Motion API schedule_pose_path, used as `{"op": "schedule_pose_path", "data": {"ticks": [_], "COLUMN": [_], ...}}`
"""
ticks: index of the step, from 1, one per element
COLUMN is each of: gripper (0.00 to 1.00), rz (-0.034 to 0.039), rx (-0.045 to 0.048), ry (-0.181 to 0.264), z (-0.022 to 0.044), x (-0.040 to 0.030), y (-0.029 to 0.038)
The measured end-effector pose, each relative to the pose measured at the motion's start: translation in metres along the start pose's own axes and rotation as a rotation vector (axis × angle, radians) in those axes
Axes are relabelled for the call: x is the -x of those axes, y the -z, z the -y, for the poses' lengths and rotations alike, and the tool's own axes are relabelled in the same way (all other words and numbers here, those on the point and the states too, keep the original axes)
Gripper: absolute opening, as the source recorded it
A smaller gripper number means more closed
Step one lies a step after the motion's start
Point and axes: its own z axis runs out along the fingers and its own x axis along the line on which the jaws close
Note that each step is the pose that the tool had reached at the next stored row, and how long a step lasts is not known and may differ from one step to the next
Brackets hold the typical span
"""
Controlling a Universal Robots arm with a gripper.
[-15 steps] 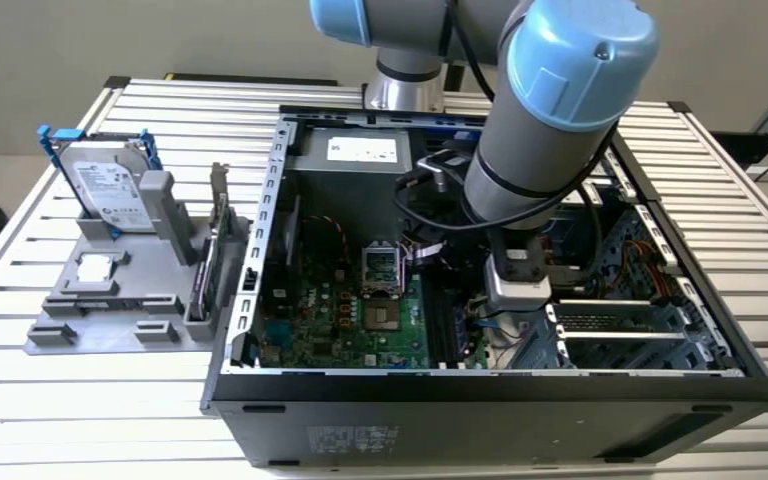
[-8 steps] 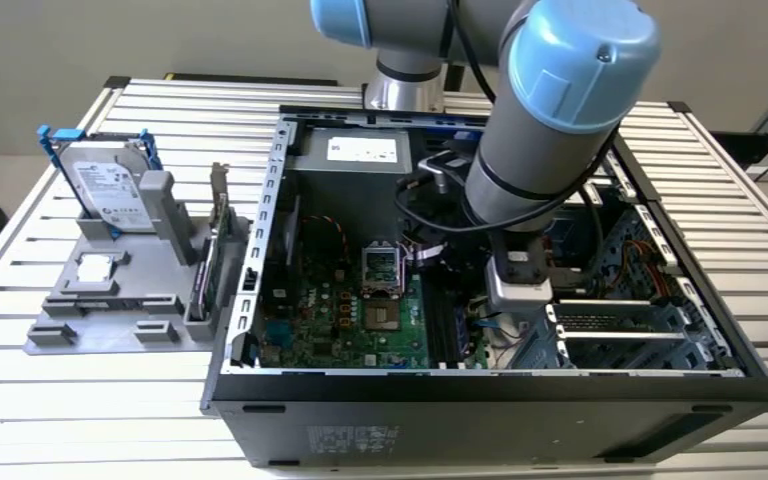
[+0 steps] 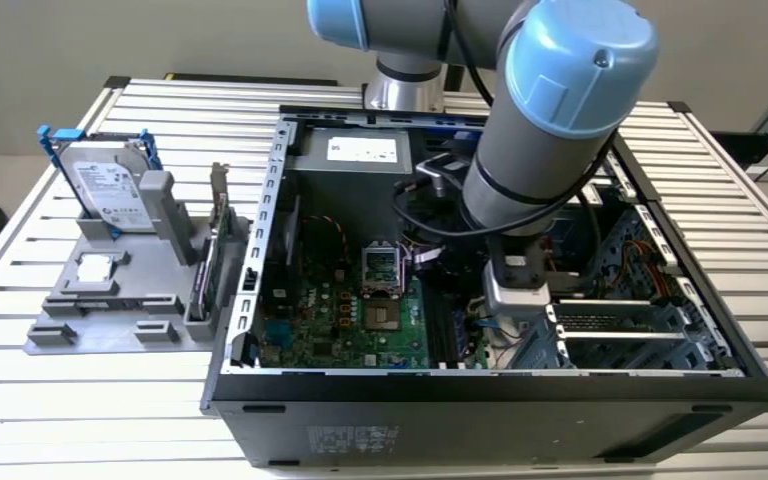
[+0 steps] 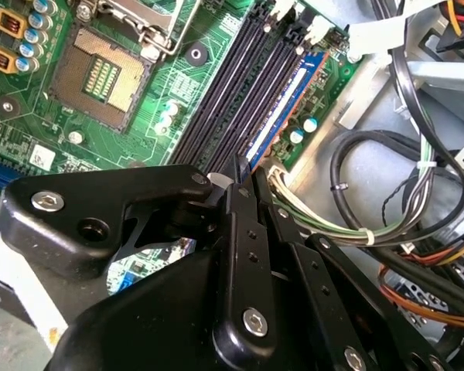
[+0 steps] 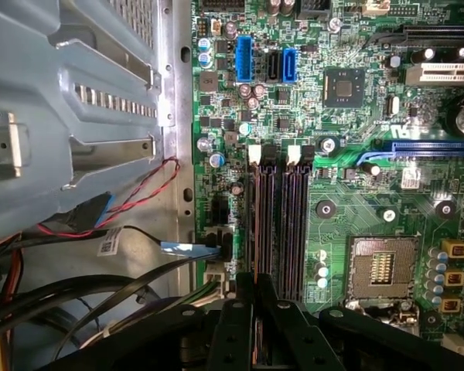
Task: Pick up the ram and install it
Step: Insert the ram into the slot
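I'm pinching the ram (image 4: 282,116) edgewise in the closed gripper (image 4: 243,182) over the motherboard slots (image 5: 282,232); it's thin, stiff, light, fragile.

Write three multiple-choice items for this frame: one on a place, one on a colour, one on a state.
1. Where does the silver hard drive with blue rails stand?
A. inside the black computer case
B. on the grey plastic fixture, on the exterior view's left of the case
C. on the floor

2. What colour is the motherboard's circuit board?
A. red
B. green
C. white

3. How is the long narrow ram stick with the bluish face?
A. clamped in the black gripper at the dark memory slots
B. lying on the fixture
C. lying loose on the slatted table

Answers:
1 B: the hard drive stands upright on the fixture, outside the case.
2 B: the motherboard is green.
3 A: the gripper is shut on the ram beside the memory slots.
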Motion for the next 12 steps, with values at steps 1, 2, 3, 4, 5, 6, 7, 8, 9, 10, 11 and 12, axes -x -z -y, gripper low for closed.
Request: {"op": "schedule_pose_path", "data": {"ticks": [1,2,3,4,5,6,7,8,9,10,11,12], "gripper": [0.00,0.00,0.00,0.00,0.00,0.00,0.00,0.00,0.00,0.00,0.00,0.00], "rz": [0.0001,0.0001,0.0001,0.0001,0.0001,0.0001,0.0002,0.0001,0.0001,0.0001,0.0001,0.0002], "rx": [-0.0007,-0.0011,-0.0017,-0.0024,-0.0031,-0.0038,-0.0044,-0.0050,-0.0054,-0.0055,-0.0055,-0.0052], "ry": [0.000,0.000,0.000,0.000,0.000,0.000,0.000,0.000,0.000,0.000,0.000,0.000], "z": [0.0000,-0.0001,0.0000,-0.0001,-0.0001,-0.0001,0.0000,0.0000,0.0000,0.0000,0.0000,0.0001], "x": [0.0005,0.0009,0.0011,0.0014,0.0016,0.0017,0.0018,0.0018,0.0018,0.0018,0.0018,0.0018], "y": [-0.0001,0.0000,0.0000,0.0000,0.0000,0.0000,0.0000,0.0000,0.0001,0.0001,0.0002,0.0004]}}
